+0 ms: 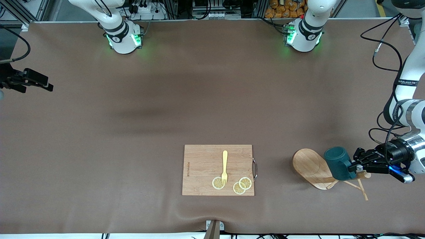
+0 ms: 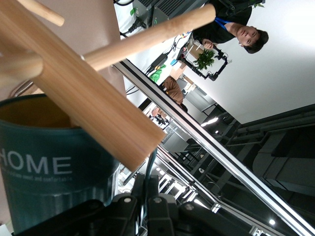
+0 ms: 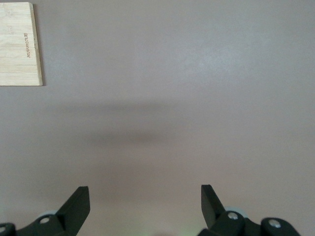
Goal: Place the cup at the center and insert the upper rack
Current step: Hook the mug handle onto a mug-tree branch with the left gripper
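Step in hand: hanging the cup on the rack. The cup (image 1: 338, 163) sits against the upright upper rack (image 1: 312, 168), at 3 o'clock from the cutting board (image 1: 218, 170). The left tool (image 1: 354, 167) is at its handle; it is closed on it. The right tool (image 3: 145, 202) waits, fingers apart, over bare table (image 1: 166, 99). Next: cup released at the rack.

Wooden cutting board (image 1: 212, 166) on brown table cover (image 1: 132, 132), toward front camera. Yellow fork (image 1: 224, 166) on it, tines on one lemon slice (image 1: 218, 183); two overlapping slices (image 1: 242, 185) beside. Metal handle (image 1: 255, 168) on board edge.
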Robot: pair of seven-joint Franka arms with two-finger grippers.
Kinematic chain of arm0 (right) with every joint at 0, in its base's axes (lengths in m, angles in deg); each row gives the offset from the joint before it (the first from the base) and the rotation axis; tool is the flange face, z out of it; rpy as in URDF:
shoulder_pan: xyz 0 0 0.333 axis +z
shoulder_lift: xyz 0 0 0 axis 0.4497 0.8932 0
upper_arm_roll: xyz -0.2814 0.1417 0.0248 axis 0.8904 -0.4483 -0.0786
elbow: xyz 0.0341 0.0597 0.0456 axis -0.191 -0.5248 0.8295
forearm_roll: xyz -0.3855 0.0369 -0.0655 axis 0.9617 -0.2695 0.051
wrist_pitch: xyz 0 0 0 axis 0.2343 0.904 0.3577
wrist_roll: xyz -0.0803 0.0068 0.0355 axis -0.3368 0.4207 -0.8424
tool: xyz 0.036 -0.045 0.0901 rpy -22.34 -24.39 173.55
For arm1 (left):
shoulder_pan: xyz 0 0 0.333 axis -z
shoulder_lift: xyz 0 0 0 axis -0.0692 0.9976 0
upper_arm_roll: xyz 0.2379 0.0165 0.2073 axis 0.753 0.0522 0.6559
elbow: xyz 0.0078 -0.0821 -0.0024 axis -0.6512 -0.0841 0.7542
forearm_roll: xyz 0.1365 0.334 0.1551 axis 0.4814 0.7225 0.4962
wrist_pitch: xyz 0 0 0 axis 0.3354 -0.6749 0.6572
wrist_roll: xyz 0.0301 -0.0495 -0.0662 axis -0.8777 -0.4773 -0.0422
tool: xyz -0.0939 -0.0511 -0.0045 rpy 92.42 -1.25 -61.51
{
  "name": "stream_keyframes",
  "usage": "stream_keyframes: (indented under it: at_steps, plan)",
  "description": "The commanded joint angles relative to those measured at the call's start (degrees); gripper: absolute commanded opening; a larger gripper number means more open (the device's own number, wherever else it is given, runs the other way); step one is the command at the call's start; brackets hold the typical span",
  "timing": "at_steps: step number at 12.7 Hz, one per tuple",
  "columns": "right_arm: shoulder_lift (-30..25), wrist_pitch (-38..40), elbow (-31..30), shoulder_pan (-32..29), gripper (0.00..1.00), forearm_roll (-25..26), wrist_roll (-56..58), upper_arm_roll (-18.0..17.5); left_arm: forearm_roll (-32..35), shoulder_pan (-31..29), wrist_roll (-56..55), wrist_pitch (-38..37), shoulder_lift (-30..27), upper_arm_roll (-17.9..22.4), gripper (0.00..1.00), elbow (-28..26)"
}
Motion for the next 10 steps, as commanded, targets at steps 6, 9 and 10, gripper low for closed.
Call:
stream_keyframes:
  at_steps: [6, 9, 10]
  plan:
    - [0.49, 0.67, 1.06, 0.78, 1.00, 0.86, -0.42, 0.38, -2.26, -1.16, 3.44, -1.24, 0.60, -0.26, 0.11, -1.08]
    - [0.49, 0.59, 1.06, 0.78, 1.00, 0.86, -0.42, 0.38, -2.26, -1.16, 3.53, -1.24, 0.60, -0.26, 0.80, -1.00]
    - [0.49, 0.67, 1.06, 0.78, 1.00, 0.86, -0.42, 0.38, -2.26, -1.16, 3.44, -1.24, 0.60, -0.17, 1.00, -1.00]
